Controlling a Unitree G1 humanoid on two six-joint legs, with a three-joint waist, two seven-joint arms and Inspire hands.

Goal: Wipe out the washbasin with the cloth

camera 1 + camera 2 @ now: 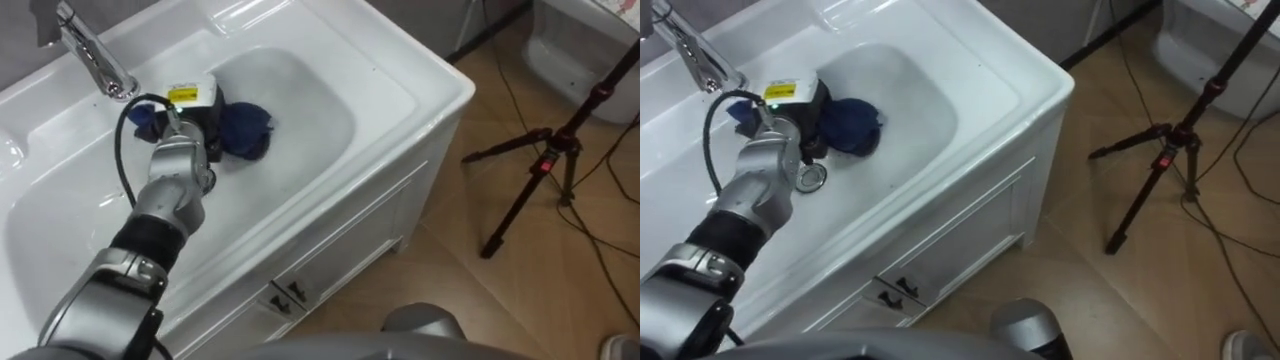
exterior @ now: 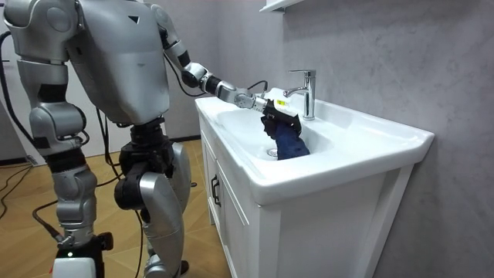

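**A:** Starting at the left, what's there?

**B:** The faucet (image 1: 95,55) stands on the back ledge. Just in front of it, the left hand (image 1: 190,115) reaches down into the basin (image 1: 320,110). Its fingers are closed round a dark blue cloth (image 1: 245,130).

**A:** So the cloth is in the hand, not lying loose?

**B:** Yes, it's clamped. Most of the cloth bunches out on the side of the hand away from the faucet and touches the basin wall near the bottom. A small fold also shows on the faucet side. In the room view the cloth hangs below the hand into the bowl.

**A:** How should the wipe go?

**B:** I'd keep the cloth between the hand and the porcelain and press lightly. Sweeping towards the right would cover the open half of the bowl. The wrist should stay clear of the faucet. The cloth is wadded, so I'd expect each pass to cover little, and overlapping strokes would help.

**A:** And the other hand?

**B:** The right hand (image 2: 76,245) hangs low beside the robot, and I can't tell its state.
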